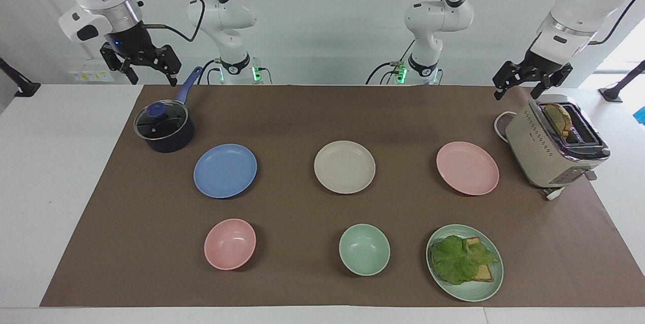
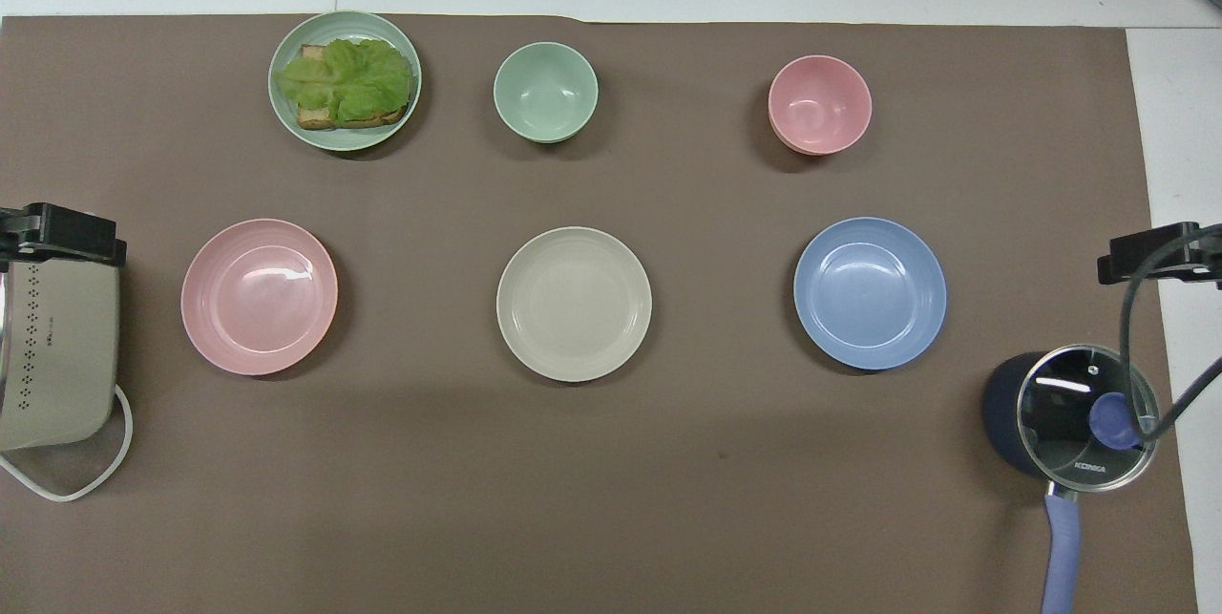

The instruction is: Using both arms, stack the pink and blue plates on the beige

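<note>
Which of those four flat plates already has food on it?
The pale green plate, with lettuce and bread on it. The pink, beige and blue plates, nearer the robots, are bare.

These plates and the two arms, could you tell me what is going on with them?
Nothing is being handled yet. The pink plate, beige plate and blue plate lie apart in a row, none stacked. The left pincer hangs open over the toaster; the right pincer hangs open over the lidded pot.

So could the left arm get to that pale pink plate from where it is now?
Probably yes: the round pale pink plate lies bare beside the beige toaster under the open left hand, with nothing on it.
</note>
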